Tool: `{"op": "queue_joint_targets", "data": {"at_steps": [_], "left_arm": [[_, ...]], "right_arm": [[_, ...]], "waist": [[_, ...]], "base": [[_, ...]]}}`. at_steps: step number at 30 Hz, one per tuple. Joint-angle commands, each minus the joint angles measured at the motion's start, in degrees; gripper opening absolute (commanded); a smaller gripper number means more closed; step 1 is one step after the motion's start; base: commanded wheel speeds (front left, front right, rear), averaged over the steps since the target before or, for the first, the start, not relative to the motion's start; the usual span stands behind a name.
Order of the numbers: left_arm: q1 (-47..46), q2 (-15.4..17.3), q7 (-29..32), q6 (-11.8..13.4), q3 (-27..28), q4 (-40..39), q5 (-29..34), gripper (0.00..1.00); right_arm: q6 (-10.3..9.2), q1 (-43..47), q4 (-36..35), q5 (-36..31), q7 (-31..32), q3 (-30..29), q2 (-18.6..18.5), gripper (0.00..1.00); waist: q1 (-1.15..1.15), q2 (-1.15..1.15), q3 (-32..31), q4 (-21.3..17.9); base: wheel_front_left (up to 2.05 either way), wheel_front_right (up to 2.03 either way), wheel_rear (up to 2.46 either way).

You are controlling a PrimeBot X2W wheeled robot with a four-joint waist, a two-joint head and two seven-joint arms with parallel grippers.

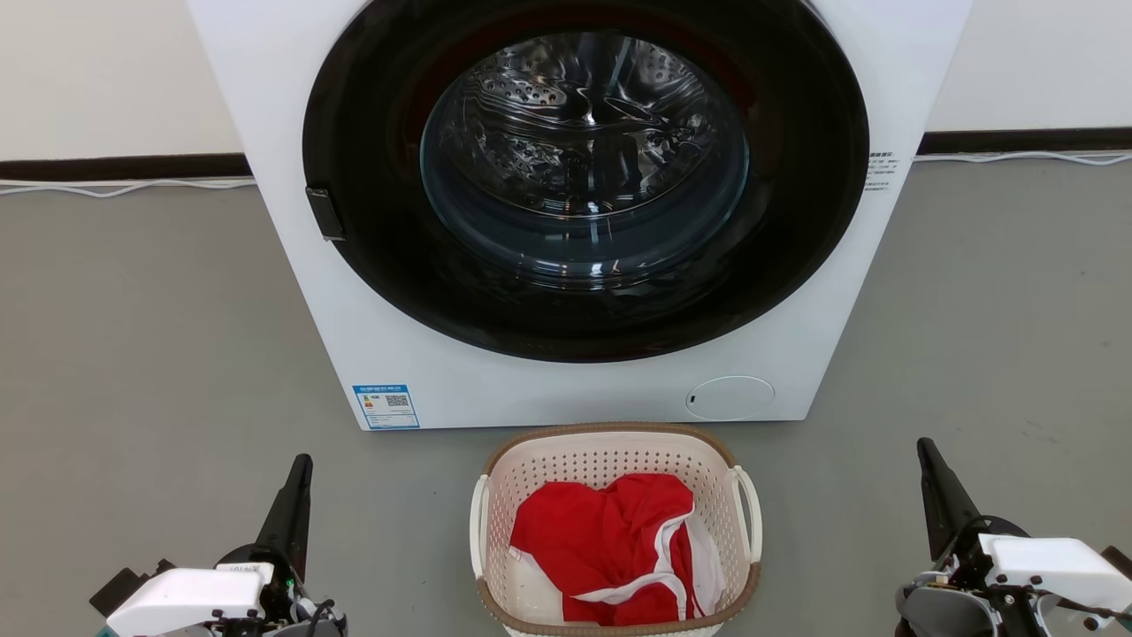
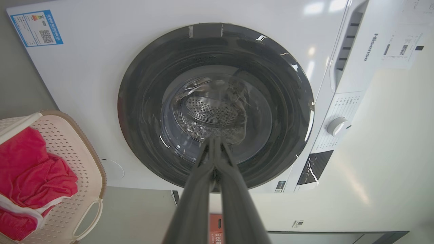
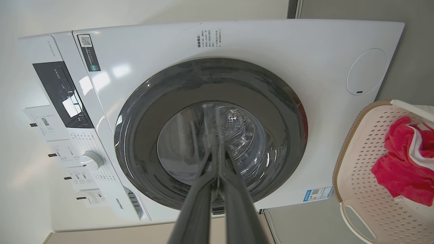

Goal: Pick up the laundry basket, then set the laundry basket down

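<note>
Washing machine, white with a dark round door, stands on the grey floor. Laundry basket sits on the floor just before it, holding a red garment. Left gripper and right gripper flank the basket, well apart from it, each with fingers pressed together, empty.

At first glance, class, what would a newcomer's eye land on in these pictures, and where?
A big white front-loading washing machine fills the back, its dark round door showing a shiny drum. Just before it on the grey floor sits the laundry basket, holding a bright red garment with white trim. The left hand and right hand flank the basket, shut and apart from it.
</note>
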Motion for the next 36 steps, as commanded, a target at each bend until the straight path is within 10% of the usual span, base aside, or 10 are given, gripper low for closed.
{"op": "queue_joint_targets", "data": {"at_steps": [1,29,30,36], "left_arm": [[-3.2,0.6,0.3,-0.4,1.7,-1.6,0.0,0.00],[-3.2,0.6,0.3,-0.4,1.7,-1.6,0.0,0.00],[0.0,0.0,0.0,0.0,0.0,0.0,0.0,1.00],[0.5,-0.1,-0.9,0.0,-0.5,0.5,0.1,1.00]], "right_arm": [[0.42,-2.3,-1.7,0.4,0.4,1.1,-0.4,0.00],[0.42,-2.3,-1.7,0.4,0.4,1.1,-0.4,0.00],[0.00,0.0,0.0,0.0,0.0,0.0,0.0,1.00],[-0.01,0.8,0.0,0.0,-0.7,0.5,0.0,1.00]], "waist": [[0.00,0.00,0.0,0.0],[0.00,0.00,0.0,0.0],[0.00,0.00,0.0,0.0],[0.07,0.00,0.0,0.0]], "base": [[0.00,0.00,0.00],[0.00,0.00,0.00],[0.00,0.00,0.00],[0.00,0.00,0.00]]}}
